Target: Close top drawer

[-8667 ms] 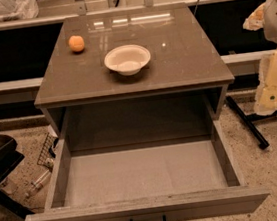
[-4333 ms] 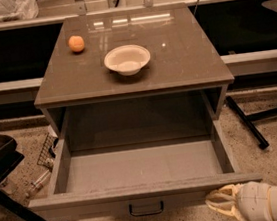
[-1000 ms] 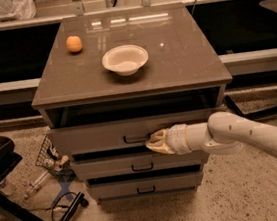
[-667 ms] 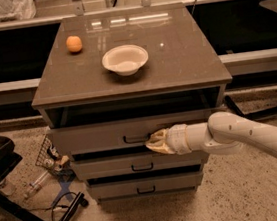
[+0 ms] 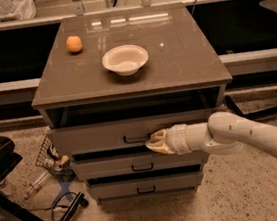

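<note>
Top drawer [image 5: 106,135] slightly ajar; gripper [image 5: 151,142], fingers together, against its front just right of handle [image 5: 136,139].

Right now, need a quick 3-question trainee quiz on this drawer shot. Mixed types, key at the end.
1. Short answer: what lies on the cabinet top besides the bowl?
2. Pick one: the gripper is A) in the bowl, B) at the front of the top drawer, beside its handle, C) on the cabinet top.
3. True or false: the top drawer is pulled all the way out.

Key: 1. a small orange ball; 2. B; 3. false.
</note>
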You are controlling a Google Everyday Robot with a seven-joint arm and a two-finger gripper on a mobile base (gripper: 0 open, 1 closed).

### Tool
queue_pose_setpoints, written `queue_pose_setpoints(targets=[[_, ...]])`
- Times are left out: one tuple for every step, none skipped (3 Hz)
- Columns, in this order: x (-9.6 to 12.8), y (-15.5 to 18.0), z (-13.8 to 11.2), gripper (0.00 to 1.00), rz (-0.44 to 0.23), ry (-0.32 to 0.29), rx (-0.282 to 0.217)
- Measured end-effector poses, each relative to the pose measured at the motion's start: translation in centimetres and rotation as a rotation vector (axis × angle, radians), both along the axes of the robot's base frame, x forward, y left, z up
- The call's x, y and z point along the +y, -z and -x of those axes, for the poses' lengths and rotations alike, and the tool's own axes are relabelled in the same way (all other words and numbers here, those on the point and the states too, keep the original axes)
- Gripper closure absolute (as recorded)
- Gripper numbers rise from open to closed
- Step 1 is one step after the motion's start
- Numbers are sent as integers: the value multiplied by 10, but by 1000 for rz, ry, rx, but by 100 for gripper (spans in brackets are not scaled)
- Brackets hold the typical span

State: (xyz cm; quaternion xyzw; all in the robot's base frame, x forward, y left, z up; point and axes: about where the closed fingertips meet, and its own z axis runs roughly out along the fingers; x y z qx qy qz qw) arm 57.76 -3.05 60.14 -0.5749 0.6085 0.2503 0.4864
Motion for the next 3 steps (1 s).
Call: queue_pose_setpoints(targets=[[0, 0, 0, 85, 0, 0, 0], [0, 0, 0, 62, 0, 0, 0], [0, 0, 0, 31, 0, -1, 0]])
